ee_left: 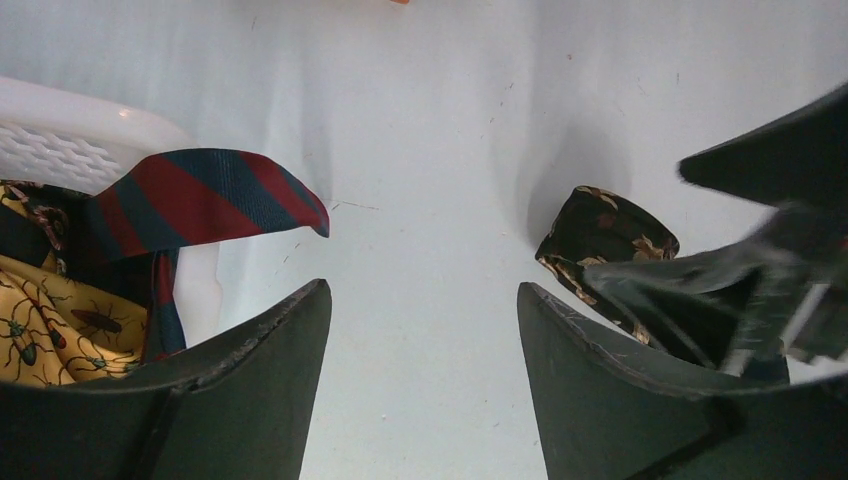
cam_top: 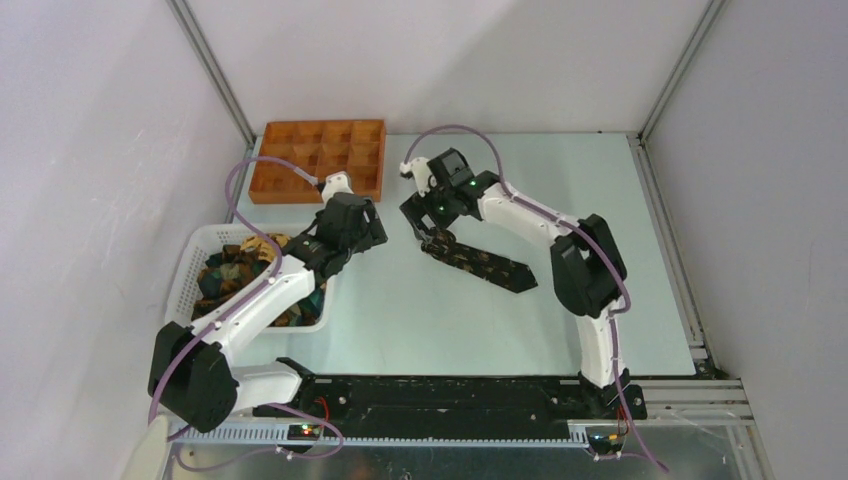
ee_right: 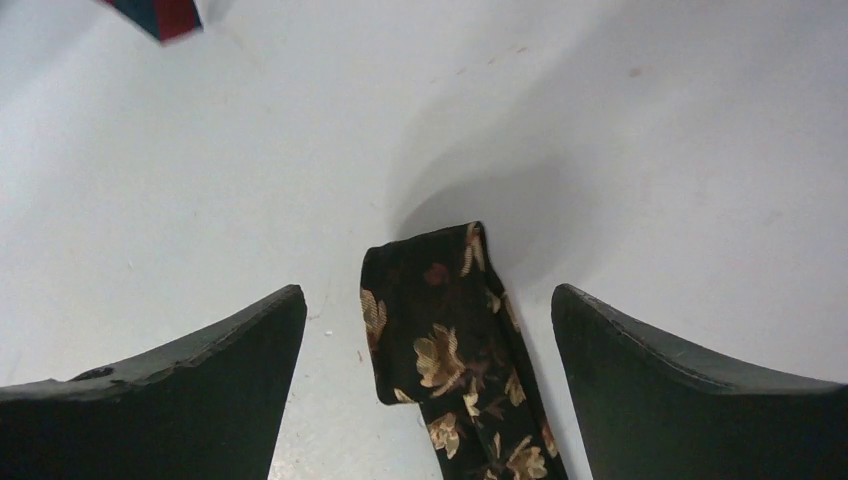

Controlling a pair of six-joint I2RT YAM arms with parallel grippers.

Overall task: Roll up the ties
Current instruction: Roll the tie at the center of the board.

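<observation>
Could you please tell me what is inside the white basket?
A heap of ties: a red-and-blue striped one drooping over the basket rim, a yellow insect-print one. The left arm hides part; lower layers are buried.

Your top view looks down from high behind the arm bases (cam_top: 300,385), covering the whole desk (cam_top: 420,320). The wrist views sit low and close, looking out past the left gripper (ee_left: 422,290) and right gripper (ee_right: 428,292). All three share the flowered tie (cam_top: 480,262).
</observation>
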